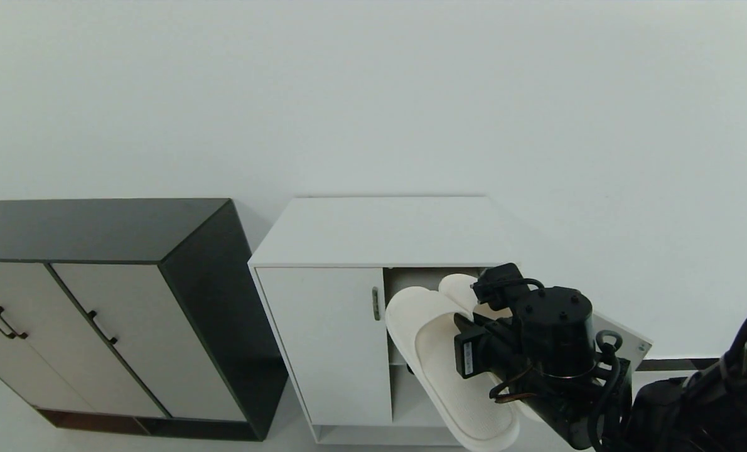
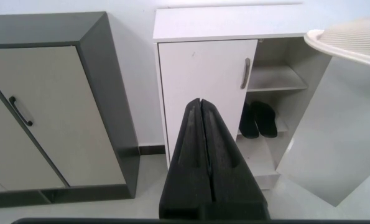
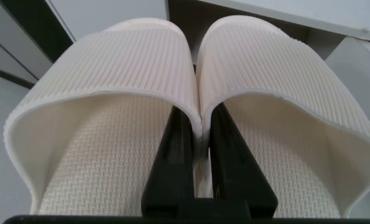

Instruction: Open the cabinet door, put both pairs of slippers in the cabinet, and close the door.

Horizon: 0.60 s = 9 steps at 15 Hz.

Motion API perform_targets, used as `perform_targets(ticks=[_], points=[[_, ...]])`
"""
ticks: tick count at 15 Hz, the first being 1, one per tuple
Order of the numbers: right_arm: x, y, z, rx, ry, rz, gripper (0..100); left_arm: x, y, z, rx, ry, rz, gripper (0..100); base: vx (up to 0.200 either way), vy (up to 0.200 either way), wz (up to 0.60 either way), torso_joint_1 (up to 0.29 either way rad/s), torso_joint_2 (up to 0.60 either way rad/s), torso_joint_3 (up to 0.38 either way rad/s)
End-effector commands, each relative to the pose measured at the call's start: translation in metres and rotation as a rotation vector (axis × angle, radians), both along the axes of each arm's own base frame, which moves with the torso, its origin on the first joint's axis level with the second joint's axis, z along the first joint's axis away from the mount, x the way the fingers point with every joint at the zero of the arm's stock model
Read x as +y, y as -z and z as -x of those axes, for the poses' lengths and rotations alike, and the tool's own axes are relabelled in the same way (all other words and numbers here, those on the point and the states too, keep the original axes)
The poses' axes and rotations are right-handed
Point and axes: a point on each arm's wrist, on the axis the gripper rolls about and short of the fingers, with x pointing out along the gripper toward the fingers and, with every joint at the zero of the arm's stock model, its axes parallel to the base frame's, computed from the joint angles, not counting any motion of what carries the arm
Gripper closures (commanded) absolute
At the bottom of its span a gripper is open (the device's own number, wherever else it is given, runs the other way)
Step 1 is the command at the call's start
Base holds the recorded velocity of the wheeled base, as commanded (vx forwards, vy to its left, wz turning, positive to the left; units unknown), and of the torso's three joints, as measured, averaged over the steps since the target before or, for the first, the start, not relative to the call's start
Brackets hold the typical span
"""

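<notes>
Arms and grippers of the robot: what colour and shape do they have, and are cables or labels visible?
Both grippers are black. The left gripper has two long fingers that taper to the tips. The right gripper has similar fingers. The right arm has a round black wrist housing with a white label, and black cables loop around it.

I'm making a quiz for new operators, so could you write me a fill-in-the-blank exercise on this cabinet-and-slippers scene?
1. The right tool is ____ on the white slippers.
2. The left tool is shut and holds ____.
3. The black slippers lie on a shelf ____ the white cabinet.
4. The cabinet's right door stands ____.

Missing words: shut; nothing; inside; open.
</notes>
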Motion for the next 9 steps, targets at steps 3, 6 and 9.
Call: perform_targets(ticks=[3, 6, 9], points=[[0.0006, 0.0004, 0.0013, -0.004, -0.005, -0.003, 100, 0.0000, 0.0000, 0.0000, 0.000, 0.000, 0.000, 100, 0.000, 0.000, 0.00, -0.078, 0.15, 0.094], [0.0007, 0.0013, 0.0019, -0.009, -0.007, -0.006, 100, 0.0000, 0.0000, 0.0000, 0.000, 0.000, 0.002, 100, 0.000, 0.000, 0.00, -0.162, 0.35, 0.193], [0.0011, 0.0012, 0.0022, -0.009, -0.009, -0.009, 100, 0.0000, 0.0000, 0.0000, 0.000, 0.000, 0.000, 100, 0.000, 0.000, 0.00, -0.160, 0.37, 0.201]])
